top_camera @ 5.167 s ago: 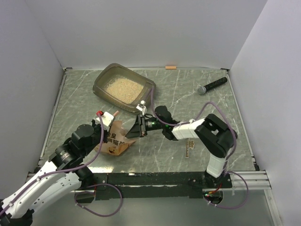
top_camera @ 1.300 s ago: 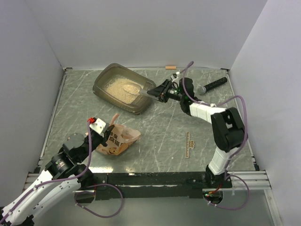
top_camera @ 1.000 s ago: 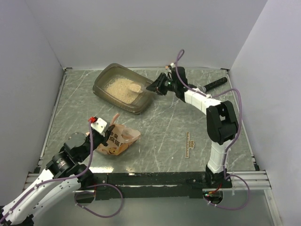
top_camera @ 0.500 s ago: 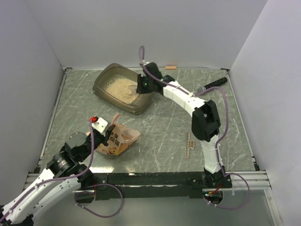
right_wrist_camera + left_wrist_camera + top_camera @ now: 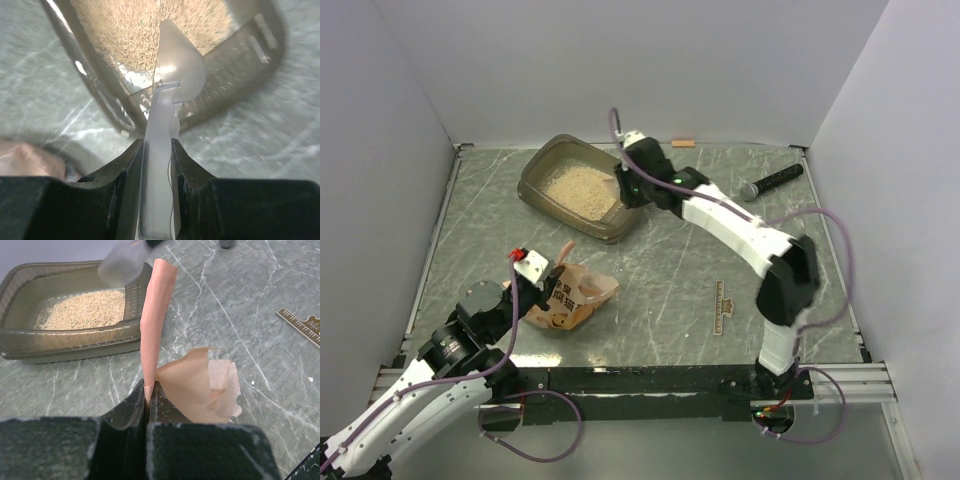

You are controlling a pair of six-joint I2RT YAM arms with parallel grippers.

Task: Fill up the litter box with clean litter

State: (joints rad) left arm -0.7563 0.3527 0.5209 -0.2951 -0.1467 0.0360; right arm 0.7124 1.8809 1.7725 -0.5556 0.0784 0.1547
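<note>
On the left, near the front of the table (image 5: 670, 270), the left gripper (image 5: 149, 389) is pinched fully closed on a thin upright strip of the orange-pink pouch (image 5: 197, 380). The pouch is held up by its top edge in the fingers. Behind it, toward the back of the table, sits the grey-brown litter box (image 5: 535, 190), with a bed of beige litter (image 5: 578, 187) inside. To the right, the right gripper (image 5: 625, 186) hangs over the box's right rim. It is clamped on the handle of a clear plastic scoop (image 5: 176, 70).

Only the right wrist view shows the scoop clearly, its tip pointing into the litter over the slotted box wall. In the left wrist view the scoop is a pale blur above the box. Only the top view shows the whole black stick (image 5: 770, 182) far right.

Five seconds ago the right gripper was at the pouch mouth. About a second ago it held the scoop over the litter in the box. The pouch and left gripper have not moved since then.
</note>
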